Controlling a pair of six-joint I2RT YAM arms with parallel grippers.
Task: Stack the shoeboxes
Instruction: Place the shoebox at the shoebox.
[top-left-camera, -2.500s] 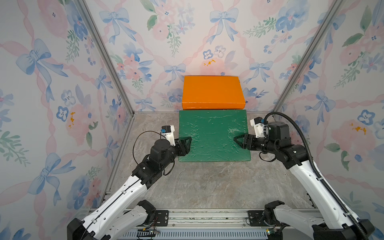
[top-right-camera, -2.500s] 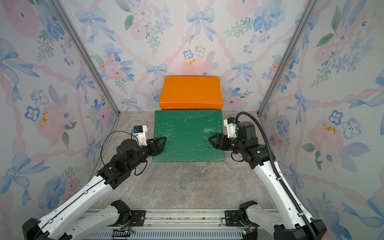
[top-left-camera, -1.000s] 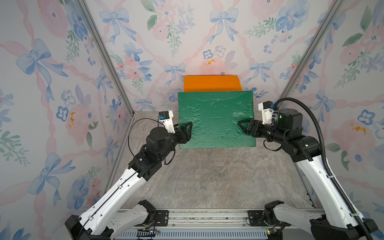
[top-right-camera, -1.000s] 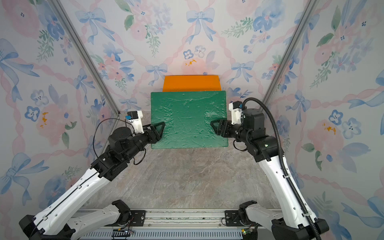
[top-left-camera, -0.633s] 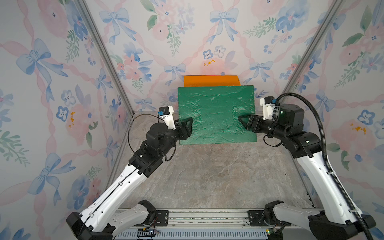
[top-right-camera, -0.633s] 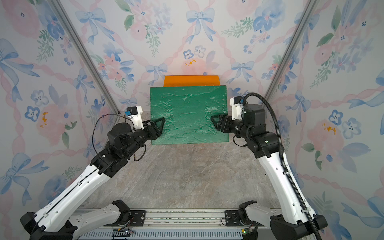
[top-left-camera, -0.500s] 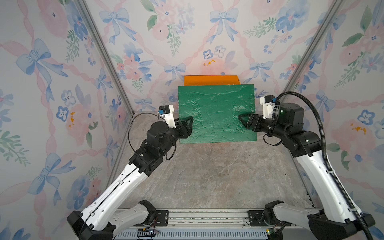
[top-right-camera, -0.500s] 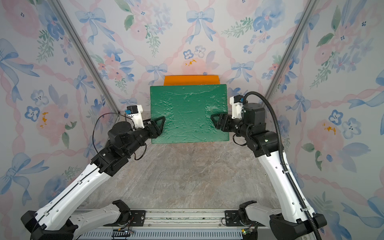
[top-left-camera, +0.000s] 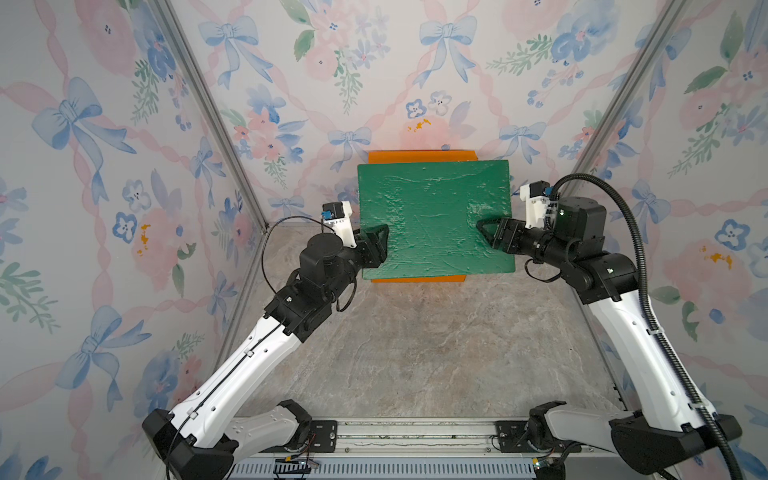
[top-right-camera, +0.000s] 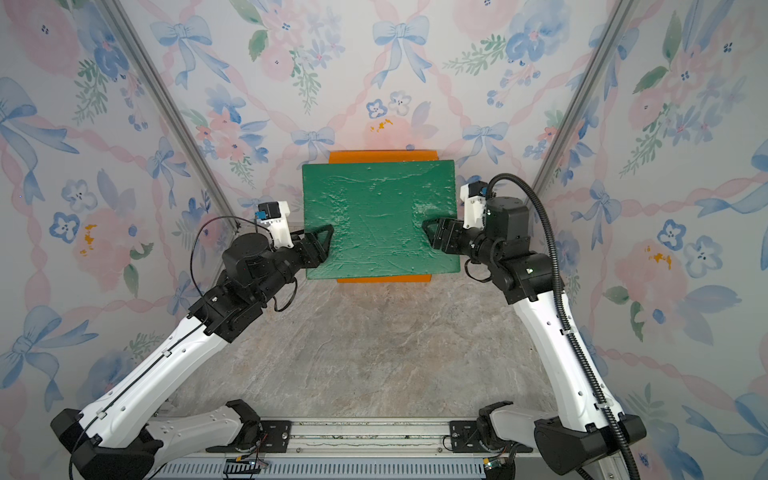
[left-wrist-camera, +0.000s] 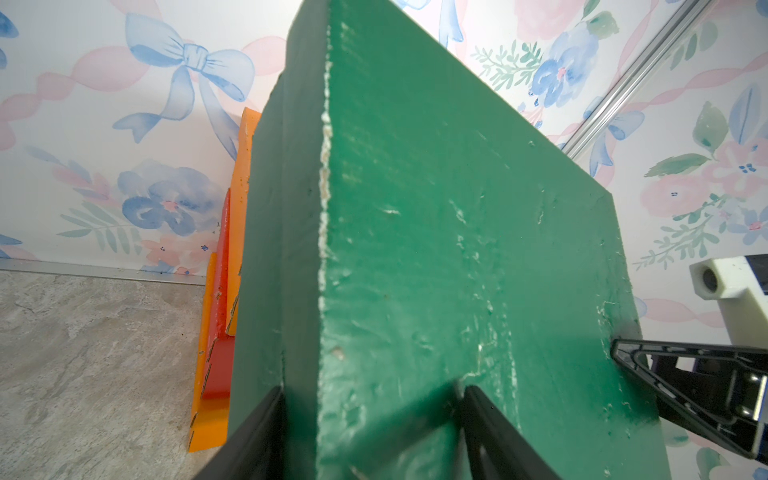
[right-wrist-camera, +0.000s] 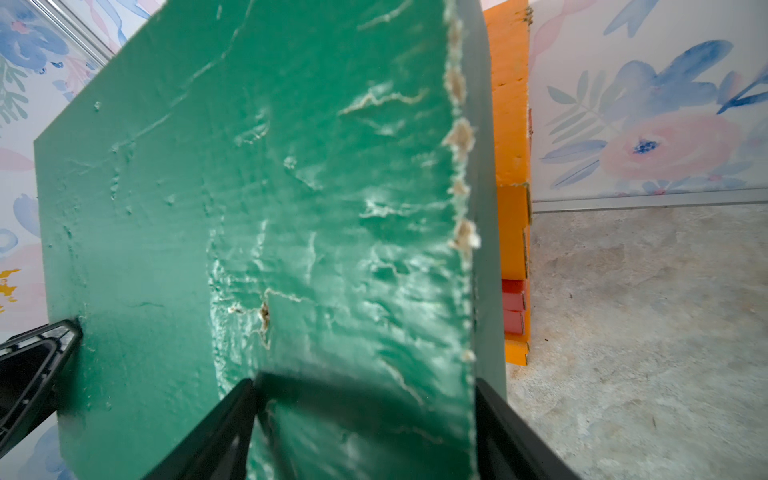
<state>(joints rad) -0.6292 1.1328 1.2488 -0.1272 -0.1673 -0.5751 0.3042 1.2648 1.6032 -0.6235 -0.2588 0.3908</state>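
The dark green shoebox is held steeply tilted in front of the stack at the back wall. My left gripper is shut on its left edge and my right gripper is shut on its right edge. Behind it, an orange shoebox peeks out at the back and front. Both wrist views show a red shoebox beneath that, and another orange shoebox at the bottom. I cannot tell whether the green box touches the stack.
The stack stands against the floral back wall. Floral side walls with metal corner posts close in both sides. The marbled table top stretches in front of the stack to the arm bases.
Both grippers have lifted the green shoebox off the table and raised it in front of the orange one. In the last half second it has moved slightly further back.
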